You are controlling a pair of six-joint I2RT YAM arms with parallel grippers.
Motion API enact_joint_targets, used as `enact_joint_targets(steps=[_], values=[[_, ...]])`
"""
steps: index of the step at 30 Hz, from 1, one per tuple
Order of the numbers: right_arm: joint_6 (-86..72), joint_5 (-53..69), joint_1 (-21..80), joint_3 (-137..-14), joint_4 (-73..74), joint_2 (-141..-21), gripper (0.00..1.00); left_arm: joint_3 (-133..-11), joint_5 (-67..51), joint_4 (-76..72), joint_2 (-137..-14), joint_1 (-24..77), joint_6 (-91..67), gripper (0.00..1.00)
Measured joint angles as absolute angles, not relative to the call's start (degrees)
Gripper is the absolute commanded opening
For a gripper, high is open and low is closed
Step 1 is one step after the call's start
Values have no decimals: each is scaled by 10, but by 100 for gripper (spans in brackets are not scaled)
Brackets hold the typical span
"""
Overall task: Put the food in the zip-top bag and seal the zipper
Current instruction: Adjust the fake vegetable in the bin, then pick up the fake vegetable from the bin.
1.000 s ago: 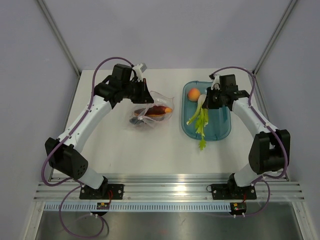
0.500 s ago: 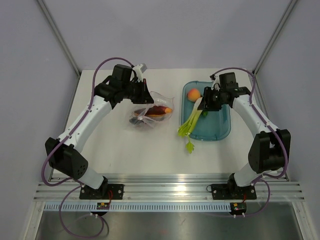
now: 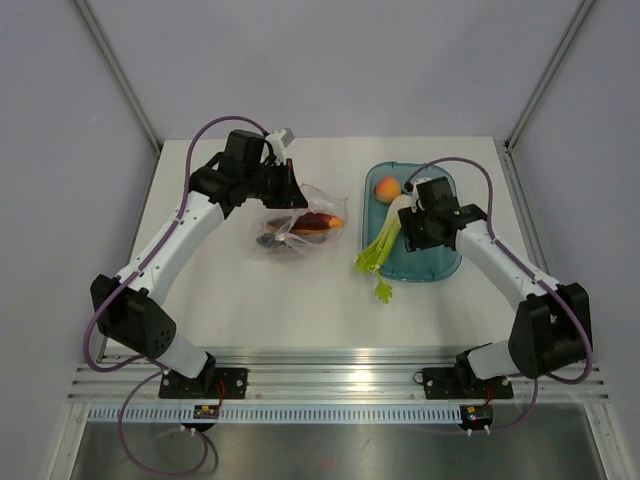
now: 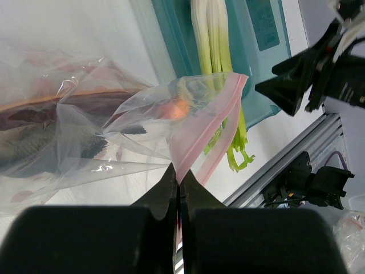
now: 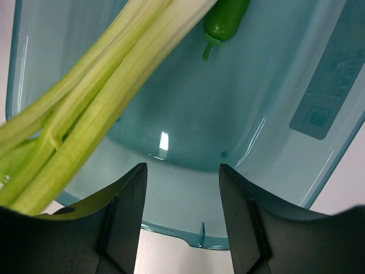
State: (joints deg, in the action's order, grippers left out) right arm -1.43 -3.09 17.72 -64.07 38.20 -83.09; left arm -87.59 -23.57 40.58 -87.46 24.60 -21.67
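Teal tray (image 5: pixel 188 108): label (image 5: pixel 325 108) unreadable. One peach (image 3: pixel 387 188), one chili (image 5: pixel 227 17), one stalk bundle (image 5: pixel 102 97). Left gripper (image 4: pixel 178 178) pinches zipper (image 4: pixel 199 134); right gripper (image 5: pixel 182 174) spread, empty.

I see the crinkly clear plastic bag (image 3: pixel 300 235) holding an orange-and-red curved wedge (image 3: pixel 322 220); light green stalks (image 3: pixel 383 240) lie at its three o'clock.

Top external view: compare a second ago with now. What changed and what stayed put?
The light green stalks swung left, leafy ends now over the teal tray's rim onto the table. The right tool opened, let them go and drew back nearward. The left tool stays shut on the zip-top bag's zipper; the peach hasn't moved.
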Motion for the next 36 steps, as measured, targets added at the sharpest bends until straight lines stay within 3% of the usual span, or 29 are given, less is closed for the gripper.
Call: enact_joint_targets(steps=[9, 16, 28, 30, 31, 36], values=[[209, -26, 214, -412, 176, -642, 61, -859, -236, 402, -870, 246, -219, 0], [316, -19, 255, -401, 81, -676, 64, -859, -238, 403, -869, 246, -220, 0], [417, -21, 302, -388, 53, -702, 70, -904, -255, 445, -877, 244, -199, 0], [423, -22, 309, -387, 48, -707, 85, -904, -258, 445, -878, 242, -198, 0], [428, -23, 312, -386, 43, -712, 86, -904, -259, 445, -878, 241, -198, 0], [448, -37, 331, -382, 1, -739, 80, -903, -264, 445, -878, 235, -198, 0]])
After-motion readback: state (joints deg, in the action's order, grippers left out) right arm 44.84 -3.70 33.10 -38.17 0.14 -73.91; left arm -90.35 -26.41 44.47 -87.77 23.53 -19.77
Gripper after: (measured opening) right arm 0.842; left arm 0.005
